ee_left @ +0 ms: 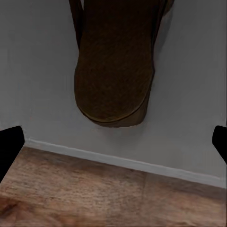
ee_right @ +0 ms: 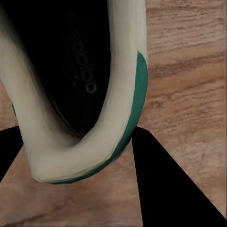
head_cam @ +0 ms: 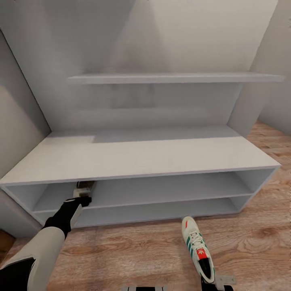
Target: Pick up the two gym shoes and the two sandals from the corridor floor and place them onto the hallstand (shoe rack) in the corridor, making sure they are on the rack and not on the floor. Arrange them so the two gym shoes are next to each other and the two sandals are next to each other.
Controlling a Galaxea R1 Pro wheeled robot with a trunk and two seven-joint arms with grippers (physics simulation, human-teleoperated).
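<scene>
gym shoe in right gripper

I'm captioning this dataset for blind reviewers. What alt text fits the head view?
A low light-grey hallstand with two open shelves stands against a wall. The left gripper reaches to its upper shelf at a brown sandal, mostly hidden under the top. The right gripper holds a cream-white gym shoe by its heel above the wood floor.

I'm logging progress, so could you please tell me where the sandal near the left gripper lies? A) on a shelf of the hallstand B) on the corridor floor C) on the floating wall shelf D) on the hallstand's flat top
A: the sandal rests on the grey shelf of the hallstand, just inside its front edge, with the left gripper open in front of it.
</scene>
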